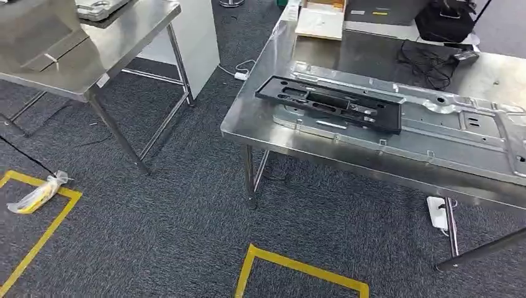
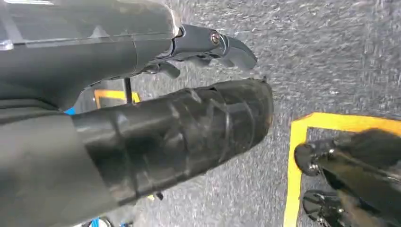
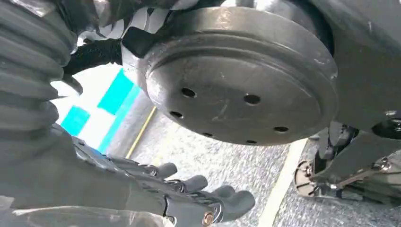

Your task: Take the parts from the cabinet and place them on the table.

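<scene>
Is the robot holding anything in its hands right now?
No, nothing. The left robot hand and the right robot hand both hang over the carpet with nothing in their fingers. The black part lies on the steel table.

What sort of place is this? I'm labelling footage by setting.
Probably a workshop or test lab: steel tables, a stamped metal panel under a black part, yellow floor tape on grey carpet.

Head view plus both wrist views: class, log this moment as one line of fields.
left hand: hangs over carpet, holds nothing | right hand: hangs, holds nothing | black part: lies on silver panel | table: bears both
</scene>
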Tool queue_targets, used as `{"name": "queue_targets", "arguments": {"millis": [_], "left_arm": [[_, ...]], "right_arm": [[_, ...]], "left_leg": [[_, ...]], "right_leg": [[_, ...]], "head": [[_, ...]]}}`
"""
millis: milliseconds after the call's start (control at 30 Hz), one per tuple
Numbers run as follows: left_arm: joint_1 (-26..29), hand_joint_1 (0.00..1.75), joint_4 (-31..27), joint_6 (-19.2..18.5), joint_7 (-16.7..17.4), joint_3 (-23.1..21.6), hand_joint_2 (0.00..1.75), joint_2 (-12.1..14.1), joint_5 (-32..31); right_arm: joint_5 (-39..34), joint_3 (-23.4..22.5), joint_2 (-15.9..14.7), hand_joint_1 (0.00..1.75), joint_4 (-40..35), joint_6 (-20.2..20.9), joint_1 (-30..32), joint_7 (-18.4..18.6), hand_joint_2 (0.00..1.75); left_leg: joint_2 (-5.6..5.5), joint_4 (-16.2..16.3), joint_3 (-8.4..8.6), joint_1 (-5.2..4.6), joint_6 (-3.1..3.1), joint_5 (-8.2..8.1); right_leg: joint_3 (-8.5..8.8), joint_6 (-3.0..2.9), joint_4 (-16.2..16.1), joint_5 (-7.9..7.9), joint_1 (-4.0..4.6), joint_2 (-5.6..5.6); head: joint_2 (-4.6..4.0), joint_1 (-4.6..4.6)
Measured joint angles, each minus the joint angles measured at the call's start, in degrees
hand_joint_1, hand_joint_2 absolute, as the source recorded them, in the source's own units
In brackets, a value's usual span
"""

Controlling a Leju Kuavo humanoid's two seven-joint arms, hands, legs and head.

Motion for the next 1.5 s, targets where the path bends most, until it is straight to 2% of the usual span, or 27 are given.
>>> {"name": "queue_targets", "arguments": {"millis": [133,200,233,300,367,433,467,500,633,667,700,733,800,833,900,967,1000,1067,1167,1200,1233,1267,1333,1367,1400,1467,1500], "left_arm": [[0.01,0.0,1.31,0.53,-1.29,0.0,0.0,0.22,-0.26],[-0.28,0.0,1.84,0.72,-2.23,0.0,0.0,0.24,-0.54],[-0.5,0.0,2.01,1.01,-2.54,-0.02,0.0,0.3,-0.61],[-0.79,0.0,2.6,1.22,-3.61,-0.17,0.0,0.37,-0.22],[-0.82,0.0,3.26,1.2,-4.26,-0.17,0.0,0.54,0.2],[-1.0,0.0,3.72,1.18,-4.39,-0.17,0.0,0.72,0.37],[-1.14,0.0,3.89,1.18,-4.44,-0.17,0.0,0.74,0.39],[-1.17,0.0,4.22,1.16,-4.5,-0.17,0.0,0.72,0.46],[-1.22,0.0,4.83,1.51,-4.89,-0.17,0.0,1.24,0.7],[-1.18,0.0,4.98,1.66,-5.05,-0.17,0.0,1.55,0.85],[-1.19,0.0,5.22,1.64,-5.18,-0.17,0.0,1.7,1.03],[-1.4,0.0,5.38,1.75,-5.18,-0.18,0.0,1.79,1.23],[-1.7,0.0,5.53,1.77,-5.2,-0.17,0.0,2.12,1.33],[-1.62,0.0,5.59,1.77,-5.2,-0.17,0.0,2.16,1.33],[-1.3,0.0,5.68,1.77,-5.18,-0.17,0.0,2.34,1.33],[-1.09,0.0,5.75,1.79,-5.16,-0.17,0.0,2.6,1.36],[-1.29,0.0,5.86,1.79,-4.85,-0.17,0.0,2.6,1.4],[-1.39,0.0,6.01,1.84,-4.11,-0.17,0.0,2.6,1.82],[-0.95,0.0,6.12,1.92,-2.93,-0.09,0.0,2.58,2.23],[-0.83,0.0,6.12,1.88,-2.84,-0.05,0.0,2.58,2.23],[-0.87,0.0,6.12,1.77,-2.84,0.0,0.0,2.58,2.23],[-0.97,0.0,6.12,1.7,-2.86,0.02,0.0,2.58,2.23],[-1.12,0.0,6.12,1.6,-2.95,0.07,0.0,2.58,2.23],[-1.14,0.0,6.12,1.55,-3.08,0.13,0.0,2.58,2.23],[-1.09,0.0,6.12,1.51,-3.15,0.22,0.0,2.58,2.23],[-1.02,0.0,6.12,1.33,-3.28,0.37,0.0,2.56,2.23],[-1.03,0.0,6.12,1.23,-3.26,0.37,0.0,2.56,2.19]], "right_arm": [[-0.26,0.0,-0.2,0.0,0.35,-0.09,-0.76,0.94,1.75],[-0.11,0.28,-0.24,0.0,0.39,0.0,-0.87,0.92,1.75],[-0.11,0.37,-0.2,0.0,0.44,0.0,-0.84,0.92,1.75],[-0.11,0.39,-0.22,0.0,0.5,0.02,-0.9,0.87,1.75],[0.13,0.48,-0.26,0.0,0.48,0.15,-1.12,0.85,1.75],[0.48,0.74,-0.24,0.0,0.48,0.11,-1.21,0.87,1.75],[0.57,0.9,-0.24,0.0,0.5,0.09,-1.22,0.85,1.75],[0.61,0.98,-0.33,0.0,0.66,-0.07,-1.09,0.87,1.75],[1.11,1.79,-0.28,0.0,0.7,0.52,-1.56,0.89,1.75],[1.38,1.9,-0.04,0.0,0.7,0.7,-1.61,0.92,1.75],[1.68,2.08,-0.09,0.0,0.7,0.79,-1.54,0.94,1.75],[1.84,2.27,-0.07,0.0,0.7,0.79,-1.4,0.98,1.75],[1.92,2.49,-0.09,0.0,0.72,0.79,-1.29,1.03,1.75],[1.95,2.62,-0.2,0.0,0.74,0.79,-1.3,1.03,1.75],[1.95,2.82,-0.33,0.0,0.74,0.79,-1.33,1.07,1.75],[1.95,2.84,-0.37,0.0,0.74,0.79,-1.32,1.07,1.75],[1.99,2.86,-0.56,0.0,0.74,0.79,-1.33,1.07,1.75],[2.1,3.02,-0.72,0.0,0.76,0.74,-1.37,1.2,1.75],[2.32,3.15,-0.85,0.0,0.76,0.7,-1.5,1.51,1.75],[2.32,3.15,-0.92,0.0,0.76,0.7,-1.56,1.55,1.75],[2.32,3.21,-0.9,0.0,0.74,0.77,-1.63,1.7,1.75],[2.3,3.26,-0.79,0.0,0.74,0.79,-1.61,1.73,1.75],[2.21,3.26,-0.79,0.0,0.74,0.83,-1.63,1.79,1.75],[1.97,3.24,-0.85,0.0,0.74,0.85,-1.65,1.83,1.75],[1.88,3.24,-0.83,0.0,0.74,0.87,-1.67,1.86,1.75],[1.86,3.28,-0.79,0.0,0.72,0.87,-1.76,1.94,1.75],[1.86,3.32,-0.66,0.0,0.74,0.87,-1.74,2.05,1.75]], "left_leg": [[-2.48,-0.45,-0.5,0.05,1.72,0.29],[-3.43,-0.79,-0.31,0.3,2.7,0.75],[-4.18,-0.78,-0.56,0.25,2.88,0.86],[-5.76,-0.73,-0.87,-0.09,3.2,1.01],[-7.6,-0.55,-0.79,-0.36,3.23,1.03],[-9.43,-0.29,-0.57,-0.68,3.23,1.02],[-10.34,-0.18,-0.52,-0.78,3.22,1.02],[-10.86,-0.16,-0.77,-0.86,2.99,1.1],[-14.21,-0.48,-1.9,-0.38,1.39,2.03],[-11.89,0.27,-1.99,-0.45,1.48,1.62],[-8.09,1.9,-2.7,-0.74,1.15,0.12],[-6.4,5.18,-4.38,-0.55,0.75,-2.02],[-5.24,14.07,-8.7,0.05,0.05,-6.13],[-5.07,16.84,-9.97,0.35,-0.34,-6.72],[-4.8,14.34,-8.44,0.95,-0.88,-4.23],[-3.15,3.65,-2.48,1.35,-1.31,0.89],[-1.07,0.54,-1.01,0.98,-1.14,0.0],[-1.91,0.82,-1.14,0.72,0.29,0.37],[-3.37,0.59,-1.46,0.76,1.52,0.39],[-3.82,0.27,-1.23,0.93,1.97,0.64],[-4.19,0.22,-1.3,0.91,2.29,0.73],[-4.68,0.22,-1.52,0.78,2.71,0.84],[-5.95,0.23,-1.79,0.31,3.09,0.99],[-6.82,0.24,-1.79,0.11,3.12,1.01],[-7.67,0.24,-1.7,-0.05,3.14,1.02],[-9.51,0.27,-1.42,-0.34,3.14,1.04],[-10.36,0.27,-1.28,-0.44,3.13,1.05]], "right_leg": [[0.62,1.2,-0.19,-0.24,0.02,-1.49],[-0.75,1.76,3.17,-3.11,-0.47,4.59],[-2.96,1.81,7.72,-5.76,-0.54,6.06],[-7.5,1.73,16.89,-9.26,-0.42,6.57],[-7.85,1.27,16.98,-7.0,-0.2,6.79],[-4.06,0.39,8.17,-1.09,0.04,7.83],[-1.94,-0.33,2.65,1.41,0.16,10.1],[-1.58,-0.84,1.93,0.46,-0.08,13.07],[-1.35,-1.09,0.2,1.24,0.07,10.6],[-0.86,-1.1,-0.79,1.76,-0.59,9.41],[-0.55,-1.43,-1.27,1.91,-0.47,8.81],[-0.5,-1.56,-1.33,1.94,-0.45,7.82],[-0.56,-1.45,-1.23,1.77,-0.4,5.76],[-0.59,-1.33,-1.17,1.66,-0.42,4.79],[-0.43,-0.98,-0.93,1.28,-0.56,3.27],[-0.15,-0.31,-0.27,0.52,-0.87,1.87],[0.03,0.15,0.02,0.14,-0.8,1.19],[0.13,0.84,0.14,-0.13,-0.32,0.69],[0.74,1.71,-0.13,-0.33,-0.35,-0.47],[0.8,2.13,0.38,-1.04,-0.68,1.33],[-0.24,2.14,2.55,-2.84,-0.72,4.39],[-2.4,2.04,6.88,-5.42,-0.7,6.07],[-6.65,1.86,15.46,-8.95,-0.53,6.78],[-7.8,1.72,17.59,-8.93,-0.38,6.8],[-7.61,1.47,16.9,-7.49,-0.25,6.83],[-4.35,0.62,9.44,-2.06,-0.02,7.35],[-2.13,0.01,4.35,0.73,0.1,8.98]], "head": [[0.0,-0.02],[0.0,0.0],[0.0,-0.02],[0.0,-0.02],[0.0,-0.02],[0.0,-0.02],[0.0,-0.04],[0.0,-0.07],[0.0,-0.04],[0.0,-0.09],[0.0,-0.26],[0.0,-0.26],[0.0,-0.24],[0.0,-0.26],[0.0,-0.26],[0.0,-0.26],[0.0,-0.28],[0.0,-0.22],[0.0,-0.22],[0.0,-0.2],[0.0,-0.2],[0.0,-0.2],[0.0,-0.2],[0.0,-0.22],[0.0,-0.2],[0.0,-0.2],[0.0,-0.2]]}}
